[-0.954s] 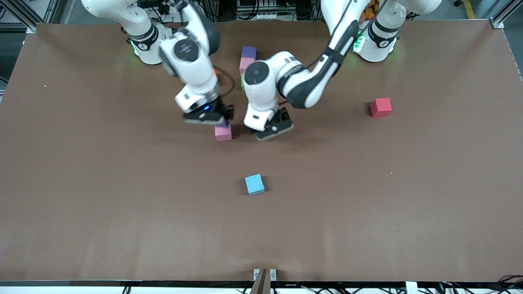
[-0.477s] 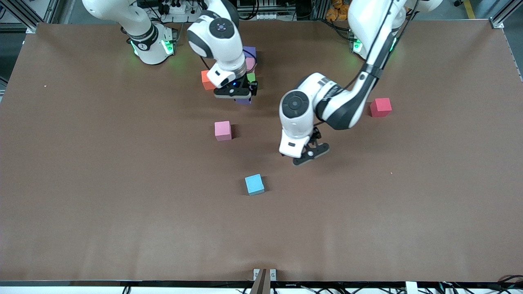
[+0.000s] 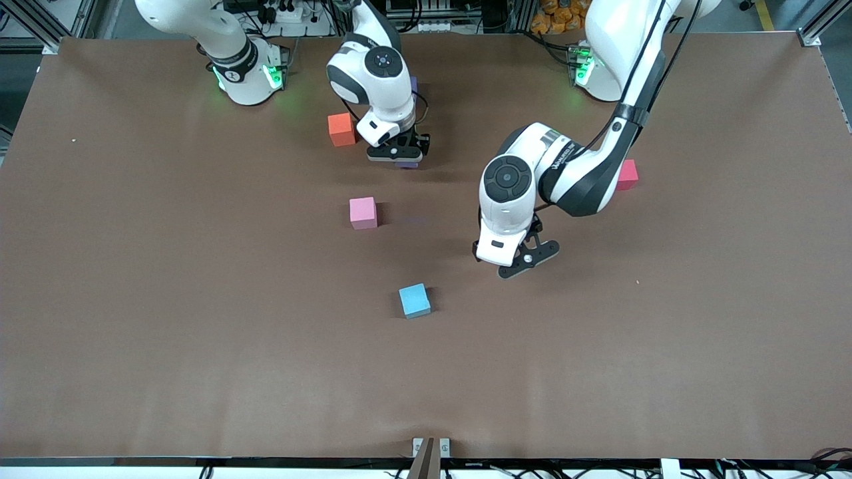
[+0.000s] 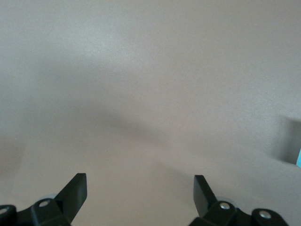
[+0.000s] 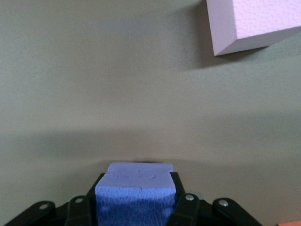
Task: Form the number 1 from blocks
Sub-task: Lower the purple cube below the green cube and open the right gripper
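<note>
My right gripper (image 3: 397, 150) is shut on a purple block (image 3: 407, 164), low over the table beside the orange block (image 3: 342, 129). In the right wrist view the purple block (image 5: 135, 197) fills the gap between the right gripper's (image 5: 137, 177) fingers. A loose pink block (image 3: 363, 213) lies nearer the front camera and shows in the right wrist view as the pink block (image 5: 254, 21). An edge of a second purple block (image 3: 414, 84) peeks past the right wrist. The green block and the other pink one are hidden. My left gripper (image 3: 529, 259) hangs open over bare table, and the left gripper (image 4: 140, 181) holds nothing.
A blue block (image 3: 415, 301) lies alone nearest the front camera. A red block (image 3: 628, 174) toward the left arm's end is partly hidden by the left forearm. The brown table (image 3: 200, 346) stretches wide around them.
The right gripper carried the purple block from above the loose pink block back toward the robots, beside the orange block. The left gripper swung toward the left arm's end.
</note>
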`<state>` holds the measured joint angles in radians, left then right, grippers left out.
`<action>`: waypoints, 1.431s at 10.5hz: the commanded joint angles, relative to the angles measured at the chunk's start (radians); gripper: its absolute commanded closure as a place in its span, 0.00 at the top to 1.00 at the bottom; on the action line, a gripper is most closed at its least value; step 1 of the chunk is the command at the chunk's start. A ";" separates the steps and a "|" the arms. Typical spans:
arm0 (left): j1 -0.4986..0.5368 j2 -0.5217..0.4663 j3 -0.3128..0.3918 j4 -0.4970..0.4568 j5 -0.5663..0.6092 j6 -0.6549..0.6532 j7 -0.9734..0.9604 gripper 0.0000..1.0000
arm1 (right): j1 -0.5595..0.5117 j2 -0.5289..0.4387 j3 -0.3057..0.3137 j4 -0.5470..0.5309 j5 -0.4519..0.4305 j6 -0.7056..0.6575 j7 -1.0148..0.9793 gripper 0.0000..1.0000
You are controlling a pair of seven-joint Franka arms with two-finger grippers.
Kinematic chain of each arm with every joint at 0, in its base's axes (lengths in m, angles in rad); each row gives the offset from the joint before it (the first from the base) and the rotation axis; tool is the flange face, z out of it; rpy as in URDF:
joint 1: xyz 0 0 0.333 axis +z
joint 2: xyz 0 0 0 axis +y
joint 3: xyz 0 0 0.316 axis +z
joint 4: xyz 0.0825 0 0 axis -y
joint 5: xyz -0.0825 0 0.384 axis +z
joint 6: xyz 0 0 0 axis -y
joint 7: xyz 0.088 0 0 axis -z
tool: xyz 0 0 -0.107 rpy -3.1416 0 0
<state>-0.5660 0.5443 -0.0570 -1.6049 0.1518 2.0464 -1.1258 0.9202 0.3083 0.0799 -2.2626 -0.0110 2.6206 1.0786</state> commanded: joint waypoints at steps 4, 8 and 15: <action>0.006 -0.012 -0.011 -0.012 -0.009 -0.008 0.015 1.00 | 0.020 0.038 -0.002 0.006 0.005 0.018 0.017 0.50; 0.006 -0.012 -0.011 -0.012 -0.009 -0.008 0.015 1.00 | 0.035 0.041 0.008 0.002 0.005 0.016 0.020 0.50; 0.006 -0.014 -0.011 -0.013 -0.011 -0.008 0.015 1.00 | 0.031 0.040 0.017 -0.012 0.002 0.009 0.021 0.57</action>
<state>-0.5660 0.5443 -0.0618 -1.6074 0.1518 2.0464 -1.1258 0.9490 0.3490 0.0977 -2.2656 -0.0110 2.6284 1.0832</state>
